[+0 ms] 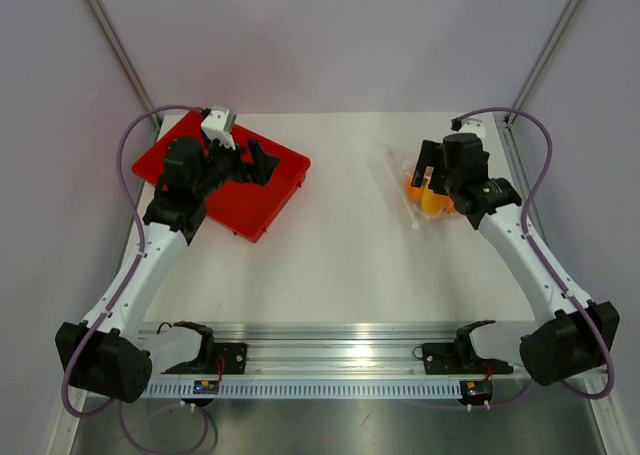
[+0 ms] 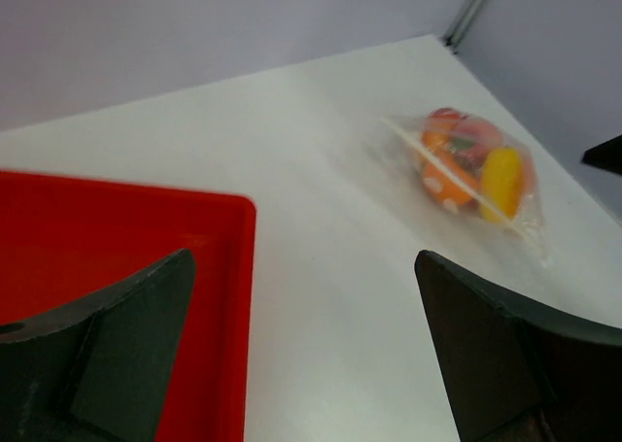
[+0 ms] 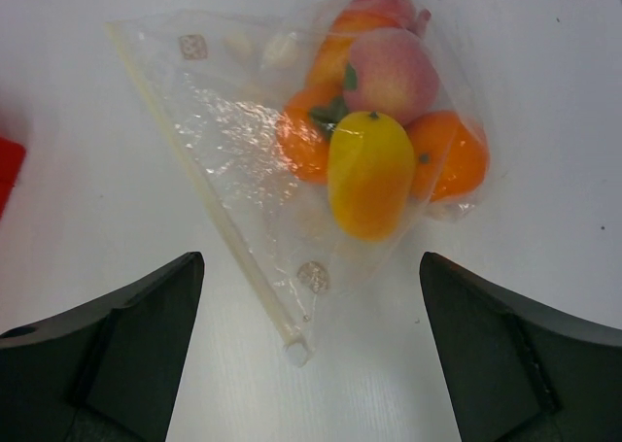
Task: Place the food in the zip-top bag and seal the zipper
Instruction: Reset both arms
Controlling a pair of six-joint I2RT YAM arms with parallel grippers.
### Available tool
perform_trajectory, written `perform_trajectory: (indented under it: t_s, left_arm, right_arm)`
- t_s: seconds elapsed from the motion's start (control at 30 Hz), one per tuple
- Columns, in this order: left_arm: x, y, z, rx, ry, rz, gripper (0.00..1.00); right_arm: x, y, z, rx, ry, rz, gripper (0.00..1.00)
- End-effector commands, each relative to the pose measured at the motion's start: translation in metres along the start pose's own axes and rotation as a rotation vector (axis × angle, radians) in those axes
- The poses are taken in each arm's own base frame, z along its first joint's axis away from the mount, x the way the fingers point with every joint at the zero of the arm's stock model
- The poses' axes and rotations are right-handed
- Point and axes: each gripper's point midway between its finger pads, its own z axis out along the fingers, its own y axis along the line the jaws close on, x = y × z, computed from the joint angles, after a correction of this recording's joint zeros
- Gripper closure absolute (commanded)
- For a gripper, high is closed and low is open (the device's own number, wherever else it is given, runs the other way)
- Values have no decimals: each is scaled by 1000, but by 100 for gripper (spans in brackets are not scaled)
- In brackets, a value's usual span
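The right jaws stand wide open and grip nothing, above the white desk [image 3: 87, 199]. Just ahead of the gap between them the zip-top bag [image 3: 243, 141] lies flat on the desk. The food [image 3: 374, 160] is bunched inside it toward the right-hand jaw, with a yellow oval nearest and a pink ball and orange pieces beyond. The zipper [image 3: 212, 204] slants along the bag's left edge, its near end just ahead of the gap; I cannot tell whether it is pressed shut. The left jaws are also spread wide and empty. The red tray [image 2: 97, 238] lies under and ahead of their left-hand jaw, and the bag is well ahead of their right-hand one.
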Motion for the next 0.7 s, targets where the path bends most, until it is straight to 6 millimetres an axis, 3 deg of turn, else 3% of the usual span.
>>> perform_trajectory:
  t_s: [0.0,0.03,0.07,0.1,0.23,0.53,0.67]
  left_arm:
    - [37,42,-25,-240,61,17,1]
    - [46,44,-33,-264,88,11,1]
    - [42,44,-43,-284,68,15,1]
    - [55,46,-47,-297,90,8,1]
    - [60,45,-65,-322,52,-7,1]
    - [68,45,-64,-325,81,-46,1]
    - [68,43,-62,-311,72,-46,1]
  right_arm:
    - [-1,-30,2,209,3,108,0]
    - [0,-32,5,231,11,105,0]
    - [4,-36,6,258,26,101,1]
    - [5,-38,6,270,28,107,0]
    - [16,-40,8,270,42,119,0]
    - [32,-49,-8,277,3,218,0]
    - [28,-47,-13,232,-55,238,0]
